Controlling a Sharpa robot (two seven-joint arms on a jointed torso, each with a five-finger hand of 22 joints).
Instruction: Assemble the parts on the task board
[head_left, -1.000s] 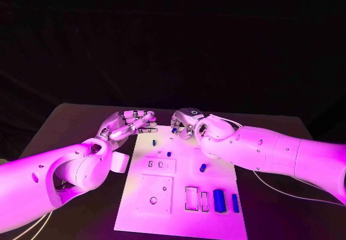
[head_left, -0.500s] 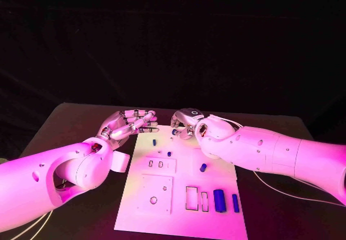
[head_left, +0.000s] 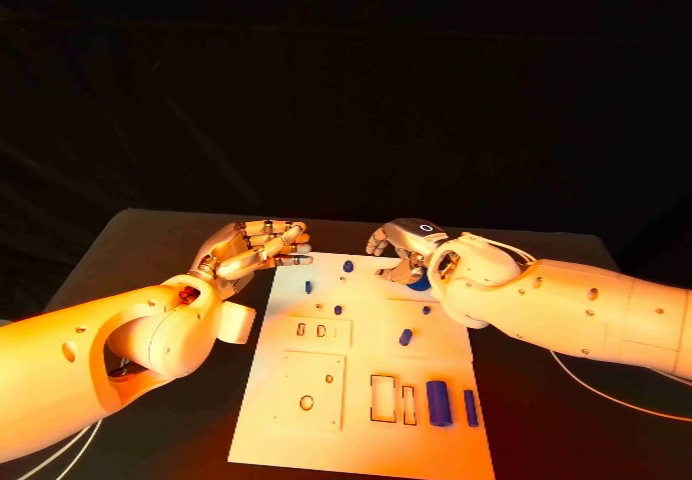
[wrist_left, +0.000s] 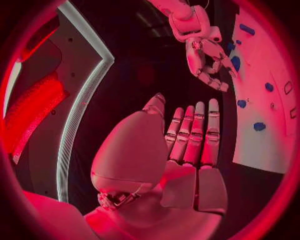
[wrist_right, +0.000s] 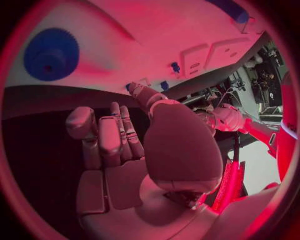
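Note:
The white task board (head_left: 361, 440) lies in the middle of the black table. Small blue parts stand on it: pegs (head_left: 307, 286), (head_left: 339, 309), a slanted piece (head_left: 405, 337) and two long bars (head_left: 438, 402) near the front right. My right hand (head_left: 408, 250) hovers over the board's far right corner with fingers loosely curled and nothing in them. A round blue toothed part (wrist_right: 51, 54) lies on the board just beyond its fingertips, blue gear (wrist_left: 235, 62). My left hand (head_left: 260, 245) is held off the board's far left corner, fingers straight and side by side, holding nothing.
A white block (head_left: 240, 322) sits at the left wrist beside the board's left edge. Rectangular slots (head_left: 384, 396) and round holes (head_left: 306, 401) mark the board's near half. Bare black table (head_left: 577, 440) flanks the board on both sides.
My right hand has shifted to the right along the board's far edge, uncovering a small blue part there. The left hand has barely moved.

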